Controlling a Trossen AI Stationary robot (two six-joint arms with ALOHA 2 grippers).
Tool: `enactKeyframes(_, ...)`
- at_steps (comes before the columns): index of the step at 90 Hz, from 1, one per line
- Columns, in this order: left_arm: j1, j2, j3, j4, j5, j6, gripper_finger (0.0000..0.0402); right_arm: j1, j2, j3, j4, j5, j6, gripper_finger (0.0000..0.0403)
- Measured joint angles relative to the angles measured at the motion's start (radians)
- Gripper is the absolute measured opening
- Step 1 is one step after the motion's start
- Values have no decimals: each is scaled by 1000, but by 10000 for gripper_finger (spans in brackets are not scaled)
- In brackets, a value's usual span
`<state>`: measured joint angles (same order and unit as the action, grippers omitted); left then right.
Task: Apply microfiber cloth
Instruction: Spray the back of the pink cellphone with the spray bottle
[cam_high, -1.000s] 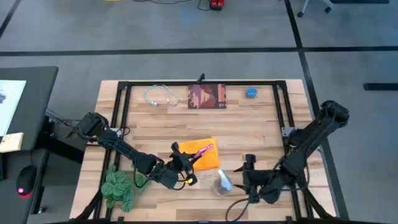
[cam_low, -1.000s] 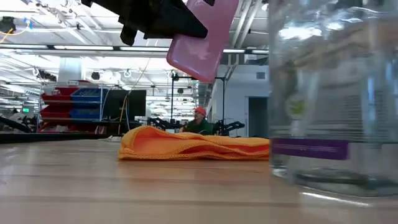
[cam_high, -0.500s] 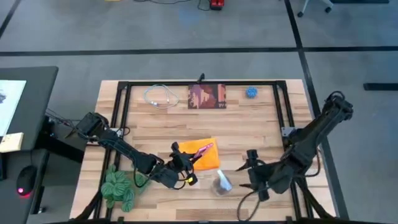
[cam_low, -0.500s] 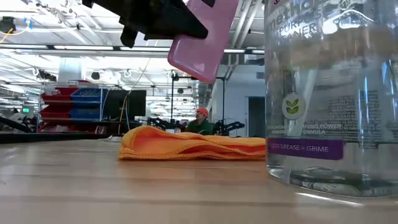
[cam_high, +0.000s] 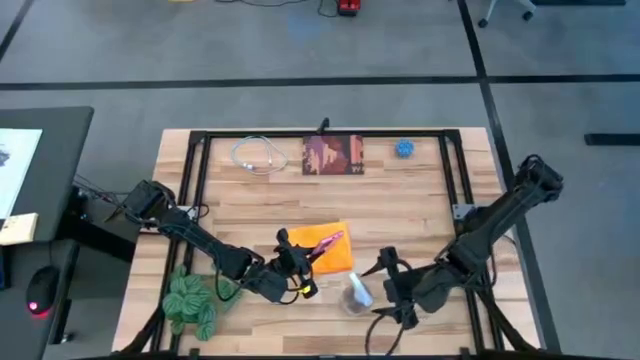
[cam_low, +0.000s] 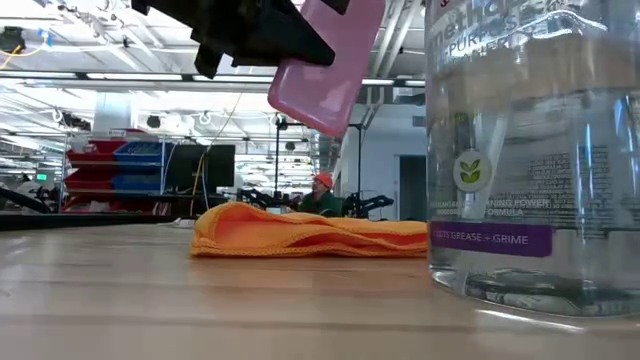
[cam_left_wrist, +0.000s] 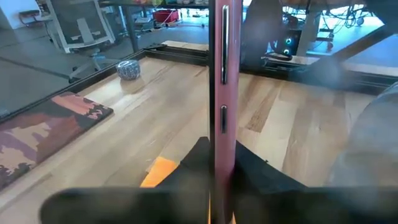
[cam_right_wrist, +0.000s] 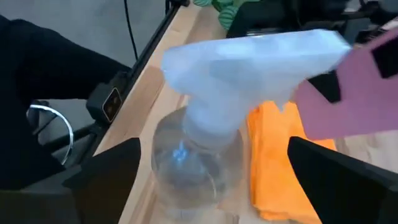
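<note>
The orange microfiber cloth (cam_high: 330, 252) lies loosely bunched on the wooden table (cam_high: 400, 210), near its middle; it also shows in the low view (cam_low: 310, 232). A pink-cased phone (cam_high: 326, 243) hangs above the cloth, with my left gripper (cam_high: 298, 262) shut on it. A clear spray bottle (cam_high: 355, 293) with a pale trigger head (cam_right_wrist: 249, 62) stands on its base near the front edge. Just right of the bottle my right gripper (cam_high: 385, 285) is open. In the right wrist view its fingers (cam_right_wrist: 106, 168) stand wide on either side of the bottle without touching it. My left gripper pinches the phone's near end (cam_left_wrist: 222, 155) between its two fingers (cam_left_wrist: 186, 168), one on each flat face. The fingers come from the table's near left, roughly level, and lie along the phone. The phone (cam_low: 325, 65) juts out past them, tilted and lifted clear of the cloth.
Along the far edge lie a white cable (cam_high: 258, 155), a dark red-brown printed square (cam_high: 333, 155) and a small blue ball (cam_high: 403, 148). A green plant-like bundle (cam_high: 190, 305) sits at the near left corner. Black frame rails (cam_high: 200, 180) run along the table's sides.
My right gripper drew back toward the table's right edge, then came left again toward the spray bottle, staying open. In the low view the bottle shifted slightly and now stands still. The left gripper and phone kept their place.
</note>
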<state>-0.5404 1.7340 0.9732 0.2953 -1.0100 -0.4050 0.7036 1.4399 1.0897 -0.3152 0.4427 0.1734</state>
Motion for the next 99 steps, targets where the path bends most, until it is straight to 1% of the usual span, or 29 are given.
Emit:
enactKeyframes(9,0,0,0,0,0,0,9,-14,26,0,36,0,-2,384)
enactKeyframes(20,0,0,0,20,1,-1,9,-31,56,0,101,0,-13,395)
enactKeyframes(36,-2,0,0,114,-8,0,9,-54,67,0,146,-1,-27,395)
enactKeyframes(42,-2,0,0,144,-8,3,9,-61,67,0,170,-3,-56,394)
enactKeyframes(49,-2,0,0,171,-7,7,9,-62,67,0,196,-26,-77,394)
enactKeyframes(69,-12,-1,0,254,0,26,9,-67,67,0,192,-33,-19,391)
enactKeyframes(86,-13,-1,0,262,2,37,9,-72,70,0,190,-34,13,363)
enactKeyframes(93,-12,-1,0,263,2,37,9,-72,70,0,183,-34,42,343)
enactKeyframes(99,-12,-1,0,263,2,37,9,-76,70,0,171,-44,83,316)
